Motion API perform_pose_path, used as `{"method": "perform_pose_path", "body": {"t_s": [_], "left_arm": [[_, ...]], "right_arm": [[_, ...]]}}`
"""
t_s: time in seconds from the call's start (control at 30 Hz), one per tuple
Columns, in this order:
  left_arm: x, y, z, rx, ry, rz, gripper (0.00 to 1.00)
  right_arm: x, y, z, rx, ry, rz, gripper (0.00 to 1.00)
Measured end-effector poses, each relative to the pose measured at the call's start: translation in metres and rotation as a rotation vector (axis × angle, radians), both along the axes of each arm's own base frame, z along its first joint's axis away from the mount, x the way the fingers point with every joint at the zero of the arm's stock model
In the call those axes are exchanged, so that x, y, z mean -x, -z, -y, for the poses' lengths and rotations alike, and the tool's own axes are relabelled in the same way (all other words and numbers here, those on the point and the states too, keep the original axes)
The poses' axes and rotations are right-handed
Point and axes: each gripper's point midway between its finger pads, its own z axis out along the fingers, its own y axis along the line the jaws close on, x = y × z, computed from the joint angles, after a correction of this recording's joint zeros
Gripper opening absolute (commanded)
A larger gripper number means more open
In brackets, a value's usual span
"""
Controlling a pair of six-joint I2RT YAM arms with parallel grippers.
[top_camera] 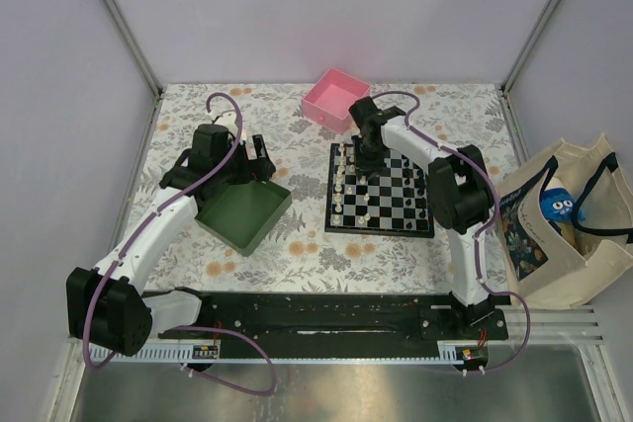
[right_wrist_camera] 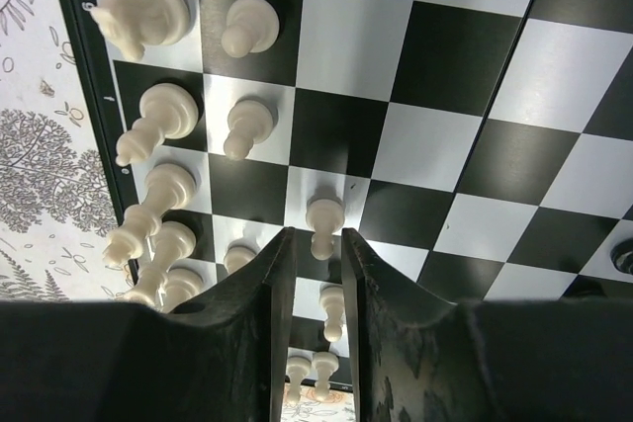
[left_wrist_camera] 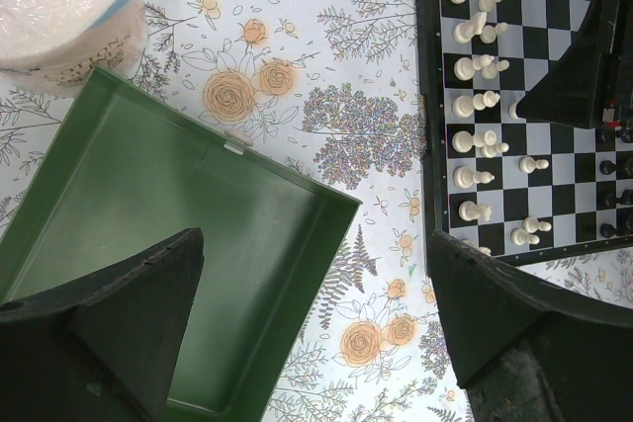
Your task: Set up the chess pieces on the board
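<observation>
Bright, even light casts soft shadows and a faint sheen on the board (right_wrist_camera: 554, 76) (wrist foregrounds blur).

The board (top_camera: 381, 190) lies right of the tray (top_camera: 242, 212) on the table (top_camera: 297, 254), the box (top_camera: 334, 99) behind it, a bag (top_camera: 564, 224) beyond the table's right edge, and pieces (left_wrist_camera: 463, 104) stand along the board's left side, mostly in 2 columns.

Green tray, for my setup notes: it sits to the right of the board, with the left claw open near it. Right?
No. The top external view shows the green tray to the left of the board, not the right; the left claw is open near it.
</observation>
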Motion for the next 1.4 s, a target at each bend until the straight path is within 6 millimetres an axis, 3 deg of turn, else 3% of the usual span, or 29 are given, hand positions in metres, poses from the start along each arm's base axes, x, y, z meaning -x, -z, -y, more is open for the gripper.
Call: {"method": "perform_pose_path", "body": {"t_s": [0.4, 0.8, 1.4], "left_arm": [[0.0, 0.0, 0.0, 0.0, 0.0, 0.0, 0.99], [0.0, 0.0, 0.0, 0.0, 0.0, 0.0, 0.99], [0.0, 0.0, 0.0, 0.0, 0.0, 0.0, 0.99]], "right_arm": [[0.001, 0.006, 0.0, 0.004, -0.003, -0.012, 0.17], [-0.003, -0.003, -0.016, -0.055, -0.02, -0.001, 0.17], [-0.01, 0.002, -0.024, -0.061, -0.029, 0.002, 0.18]]}}
